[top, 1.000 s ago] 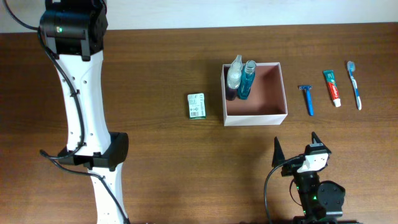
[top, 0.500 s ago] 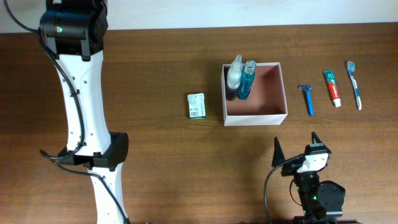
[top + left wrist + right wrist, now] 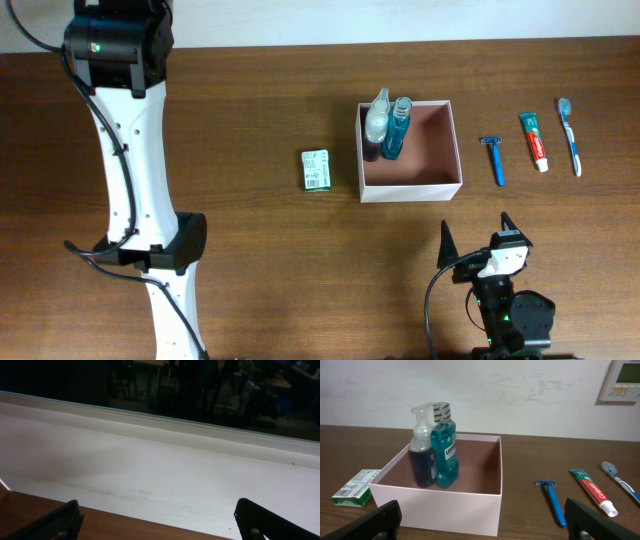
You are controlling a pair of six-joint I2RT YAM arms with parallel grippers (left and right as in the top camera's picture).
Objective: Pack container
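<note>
Container (image 3: 432, 150) sat on the surface (image 3: 250, 230), pump bottle (image 3: 376, 125) and mouthwash (image 3: 397, 130) upright in its far-left corner, leaving floor free for the razor (image 3: 494, 160), toothpaste (image 3: 535, 142) and toothbrush (image 3: 570, 135) lying right; left hand (image 3: 157, 510) and right hand (image 3: 474, 222) gaped empty.

Brown wooden counter (image 3: 300, 260) against a plain white wall (image 3: 520, 390).
A pale control panel (image 3: 623, 380) hangs on the wall at the right; a dark window (image 3: 175, 380), dim shapes behind it, runs above a white sill (image 3: 165, 422).

L+R jaws wide open
</note>
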